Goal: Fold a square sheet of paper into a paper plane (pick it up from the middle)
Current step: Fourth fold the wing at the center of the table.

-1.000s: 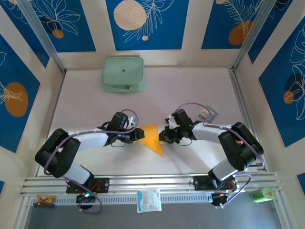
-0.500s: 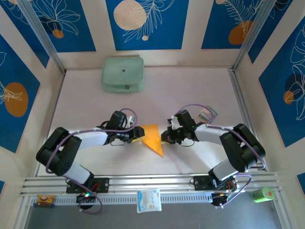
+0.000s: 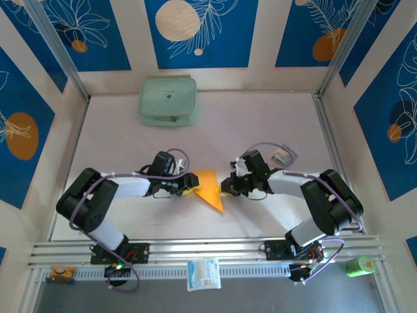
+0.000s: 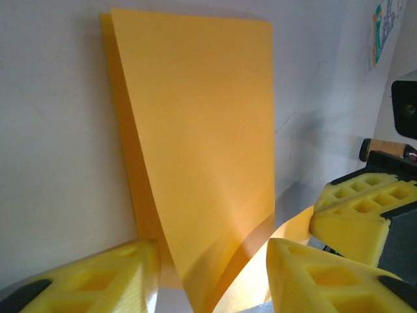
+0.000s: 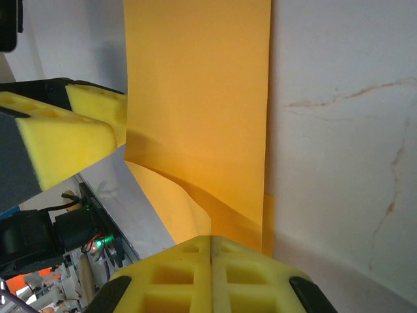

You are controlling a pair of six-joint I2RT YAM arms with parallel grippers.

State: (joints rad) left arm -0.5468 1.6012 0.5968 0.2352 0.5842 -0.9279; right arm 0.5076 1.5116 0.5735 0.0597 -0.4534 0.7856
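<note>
The orange-yellow square sheet of paper lies mid-table, folded over, with a point toward the near edge. My left gripper is at its left edge. In the left wrist view its jaws stand open, with a raised flap of the paper between them, touching neither pad. My right gripper is at the paper's right edge. Its fingers are pressed shut, and a lifted fold of the paper runs into their seam. The right fingers also show in the left wrist view.
A pale green zipped pouch lies at the back left. A small striped card sits behind the right arm. A white-and-blue packet and a green can lie beyond the metal rail at the near edge.
The left arm's elbow has shifted slightly, and its gripper stays at the paper's left edge. The right gripper has edged a little right. The paper has stayed in place.
</note>
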